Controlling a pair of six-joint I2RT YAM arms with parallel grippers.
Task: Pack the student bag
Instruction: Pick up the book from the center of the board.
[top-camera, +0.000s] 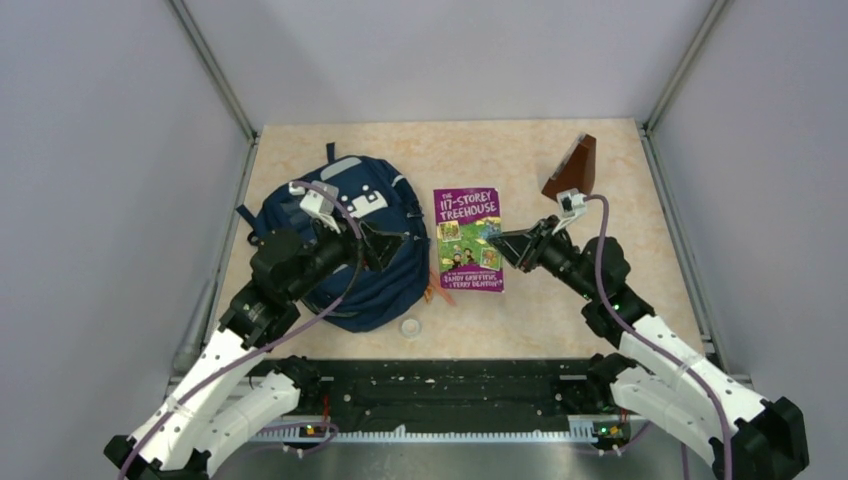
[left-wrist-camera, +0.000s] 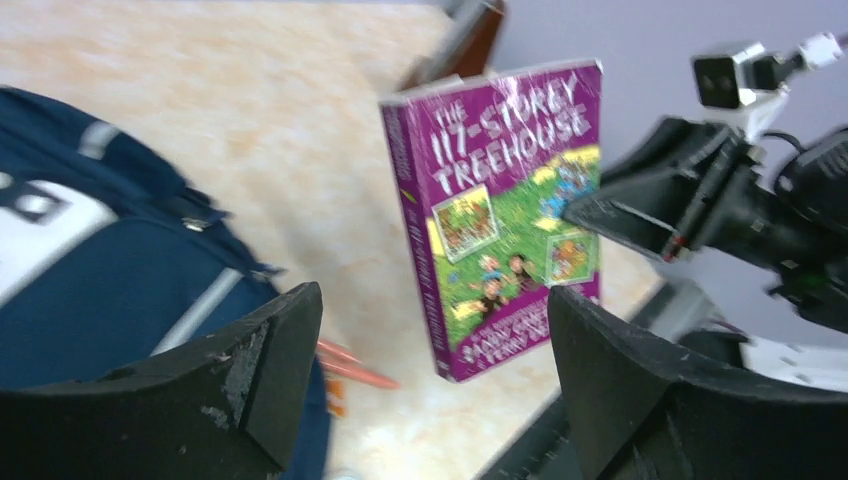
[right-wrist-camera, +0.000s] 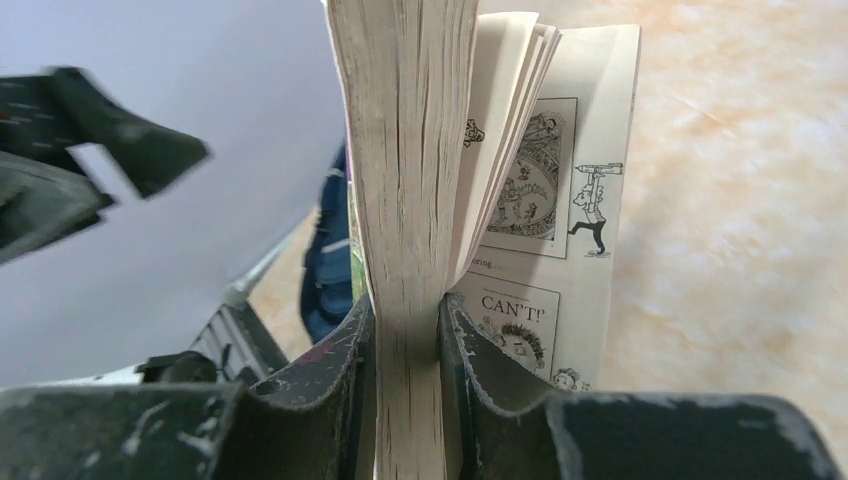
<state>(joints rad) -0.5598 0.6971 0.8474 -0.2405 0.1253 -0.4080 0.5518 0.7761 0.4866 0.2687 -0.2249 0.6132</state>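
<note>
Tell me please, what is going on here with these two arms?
The right gripper is shut on a purple book, pinching its page edge, and some pages fan loose. The left gripper is open and holds nothing; it hangs over the navy student bag, facing the book. The bag lies on the table, and the book is not in it yet. Orange pens lie beside the bag.

1. Bag (top-camera: 385, 285): navy cloth, matt.
2. Book (top-camera: 468, 238): glossy purple card cover; pages of rough, yellowish paper.
3. Table (top-camera: 500, 160): smooth, pale, marbled top.
4. Left gripper (left-wrist-camera: 430, 340): matt black plastic, scuffed.
</note>
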